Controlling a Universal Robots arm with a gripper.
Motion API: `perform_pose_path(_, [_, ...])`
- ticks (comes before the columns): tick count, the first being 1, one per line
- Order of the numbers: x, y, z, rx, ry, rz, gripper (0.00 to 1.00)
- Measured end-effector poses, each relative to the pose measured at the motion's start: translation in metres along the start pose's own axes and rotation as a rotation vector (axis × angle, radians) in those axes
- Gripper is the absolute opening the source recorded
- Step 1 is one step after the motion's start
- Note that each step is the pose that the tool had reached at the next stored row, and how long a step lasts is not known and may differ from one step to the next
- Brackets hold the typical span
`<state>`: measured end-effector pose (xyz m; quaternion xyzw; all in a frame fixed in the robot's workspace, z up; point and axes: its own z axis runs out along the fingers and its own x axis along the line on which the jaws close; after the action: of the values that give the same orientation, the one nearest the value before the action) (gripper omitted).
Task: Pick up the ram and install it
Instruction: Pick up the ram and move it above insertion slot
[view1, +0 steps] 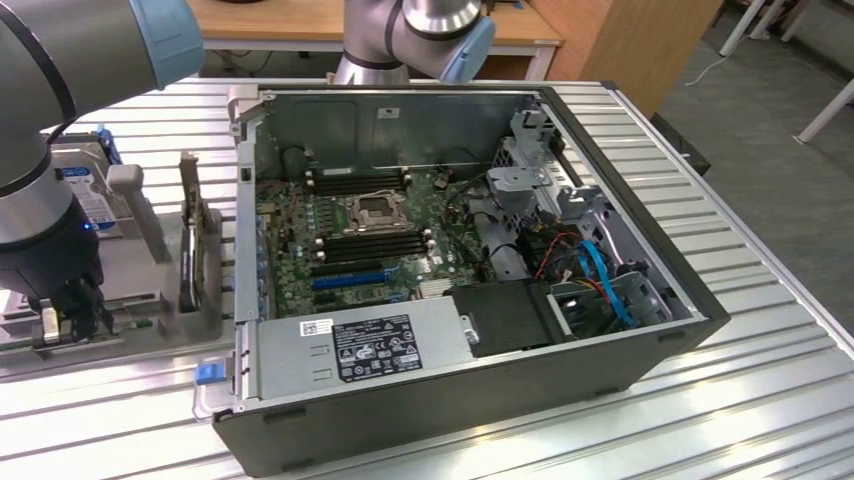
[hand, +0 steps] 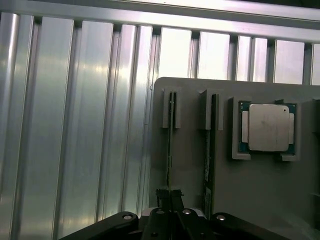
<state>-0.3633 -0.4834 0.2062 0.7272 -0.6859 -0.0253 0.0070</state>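
Gripper (hand: 170, 199) pinched narrow on the ram (hand: 170, 145), fingers closed on its thin edge; ram stands on edge in a slot of the grey holder (hand: 190, 165); second stick (hand: 209, 150) just beside it in the neighbouring slot; square silver CPU chip (hand: 269, 127) in a recess further along; holder lies on the ribbed metal table (hand: 75, 125); open computer case (view1: 534, 390) toward the exterior view's right, motherboard (view1: 300, 215) exposed, black memory slots (view1: 354, 180) well apart from the gripper.
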Motion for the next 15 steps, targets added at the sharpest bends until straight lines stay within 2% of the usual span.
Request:
perform_pose_path(8, [0.0, 0.0, 0.0, 0.0006, -0.001, 0.024, 0.12])
perform_pose_path(15, [0.0, 0.0, -0.0003, 0.0008, -0.0014, 0.025, 0.12])
